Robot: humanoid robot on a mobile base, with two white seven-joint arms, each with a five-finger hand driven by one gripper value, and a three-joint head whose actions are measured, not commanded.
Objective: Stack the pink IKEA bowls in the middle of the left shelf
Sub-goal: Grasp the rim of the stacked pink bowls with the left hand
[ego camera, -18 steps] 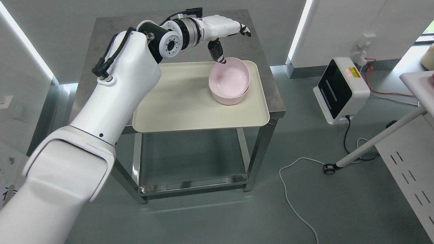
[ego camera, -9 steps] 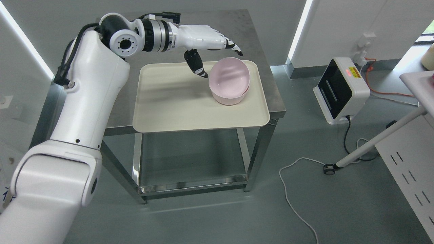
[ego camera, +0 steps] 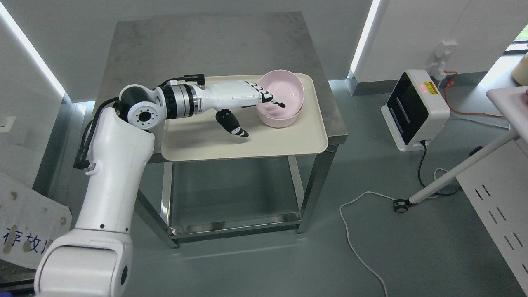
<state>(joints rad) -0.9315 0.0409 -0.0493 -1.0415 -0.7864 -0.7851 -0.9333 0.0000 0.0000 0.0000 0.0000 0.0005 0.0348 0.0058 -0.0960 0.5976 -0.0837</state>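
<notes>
Lowered, left robot hand [ego camera: 239, 99] now overlaps stacked pink bowls [ego camera: 284, 99].

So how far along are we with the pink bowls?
Done: the two pink bowls sit nested on the cream tray, though the upper one looks tilted. In hand: nothing; the left hand is open beside them. Left: no further bowls in view to stack.

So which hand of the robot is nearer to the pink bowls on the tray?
Left. The left hand reaches over the tray, its open fingers in front of the stacked pink bowls, apparently at the near rim. The right hand is not in view.
</notes>
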